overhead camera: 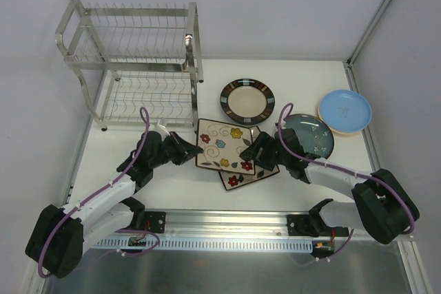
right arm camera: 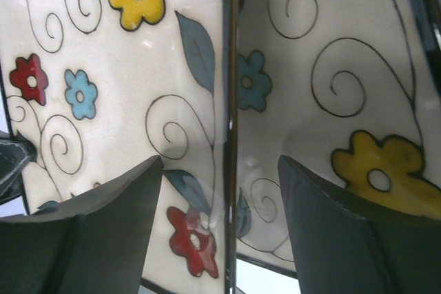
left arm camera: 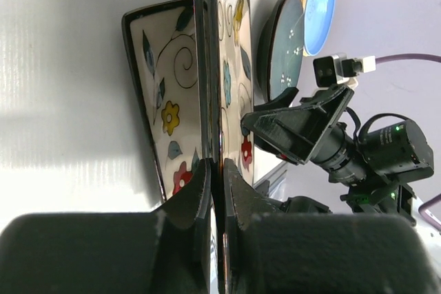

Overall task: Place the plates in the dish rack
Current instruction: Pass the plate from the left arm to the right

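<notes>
Two square cream floral plates overlap mid-table, the upper one (overhead camera: 222, 144) held in the air above the lower one (overhead camera: 253, 173). My left gripper (overhead camera: 191, 151) is shut on the upper plate's left edge; the left wrist view shows its jaws (left arm camera: 216, 170) pinching the dark rim (left arm camera: 209, 67), with the lower plate (left arm camera: 165, 101) beside it. My right gripper (overhead camera: 256, 149) is open at the plate's right edge, its fingers (right arm camera: 131, 218) standing either side of the dark rim (right arm camera: 231, 101) without touching it. The silver dish rack (overhead camera: 131, 60) stands at the back left, with no plates in it.
A round dark-rimmed cream plate (overhead camera: 247, 100) lies behind the square plates. A dark teal plate (overhead camera: 308, 135) sits beside my right arm, and a light blue plate (overhead camera: 344, 111) lies at the far right on a pale yellow rim. Walls enclose the table.
</notes>
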